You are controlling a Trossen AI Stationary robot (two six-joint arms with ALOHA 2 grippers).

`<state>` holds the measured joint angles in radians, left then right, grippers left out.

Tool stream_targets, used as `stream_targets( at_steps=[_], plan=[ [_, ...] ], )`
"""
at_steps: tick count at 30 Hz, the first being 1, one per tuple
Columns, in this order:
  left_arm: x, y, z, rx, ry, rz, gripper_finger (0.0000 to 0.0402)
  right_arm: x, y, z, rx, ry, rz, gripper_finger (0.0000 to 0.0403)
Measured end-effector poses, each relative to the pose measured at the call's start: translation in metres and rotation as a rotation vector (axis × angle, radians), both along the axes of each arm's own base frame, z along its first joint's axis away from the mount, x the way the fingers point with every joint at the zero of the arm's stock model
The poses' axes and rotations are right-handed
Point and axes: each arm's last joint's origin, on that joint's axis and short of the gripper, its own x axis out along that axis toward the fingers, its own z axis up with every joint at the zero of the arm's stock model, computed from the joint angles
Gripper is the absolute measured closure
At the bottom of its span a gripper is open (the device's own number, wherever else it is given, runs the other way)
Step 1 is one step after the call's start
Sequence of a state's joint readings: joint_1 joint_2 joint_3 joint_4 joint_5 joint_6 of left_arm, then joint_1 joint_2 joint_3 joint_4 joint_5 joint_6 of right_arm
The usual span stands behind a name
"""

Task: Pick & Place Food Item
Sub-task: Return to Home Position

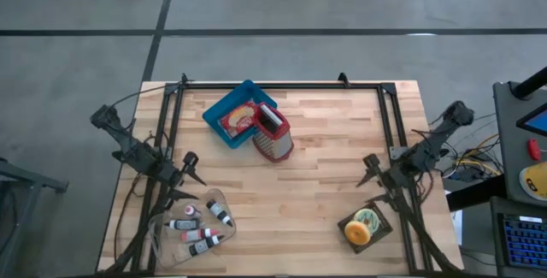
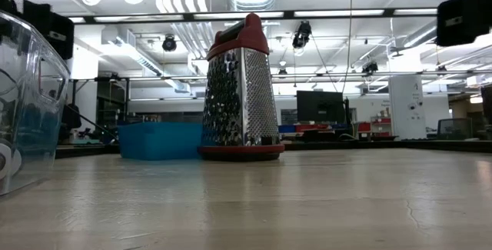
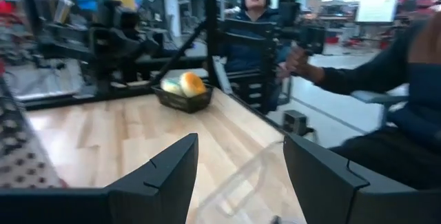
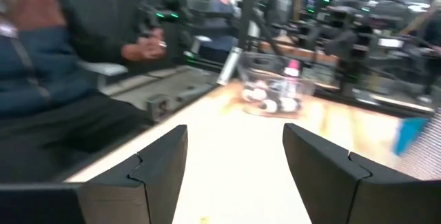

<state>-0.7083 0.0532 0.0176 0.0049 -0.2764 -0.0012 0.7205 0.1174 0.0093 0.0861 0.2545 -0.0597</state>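
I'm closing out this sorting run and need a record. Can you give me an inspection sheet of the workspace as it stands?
Surface: wooden table, no spills seen.
Job's things: popcorn bag in the blue bin; small bottles in the clear bin; orange donut in the black bin.
Clutter: grater upright beside the blue bin.
Grippers: left gripper near the table's left edge, right gripper near its right edge; both jaws open, holding nothing.
Cables: bundle off the table's right side.
Surroundings: person seated beyond the table; screens at right.
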Motion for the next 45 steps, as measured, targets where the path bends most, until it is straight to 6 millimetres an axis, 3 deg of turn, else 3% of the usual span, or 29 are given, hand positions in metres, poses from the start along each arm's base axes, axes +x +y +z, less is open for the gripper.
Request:
stream_targets(
  at_steps=[11, 22, 29, 45],
  plan=[
    [0.019, 0.018, -0.010, 0.060, 0.066, 0.213, 0.0181, 0.020, -0.023, -0.001, -0.043, 0.000, -0.212, 0.0170],
    [0.023, 0.031, -0.004, 0.097, -0.010, 0.315, 0.0181, 0.032, -0.043, -0.001, -0.062, 0.002, -0.404, 0.0170],
    [0.019, 0.033, 0.003, 0.123, -0.032, 0.311, 0.0181, 0.035, -0.041, 0.010, -0.080, -0.121, -0.306, 0.0170],
    [0.011, 0.034, 0.005, 0.108, -0.020, 0.265, 0.0181, 0.022, -0.044, 0.001, -0.068, -0.033, -0.314, 0.0170]
  ],
)
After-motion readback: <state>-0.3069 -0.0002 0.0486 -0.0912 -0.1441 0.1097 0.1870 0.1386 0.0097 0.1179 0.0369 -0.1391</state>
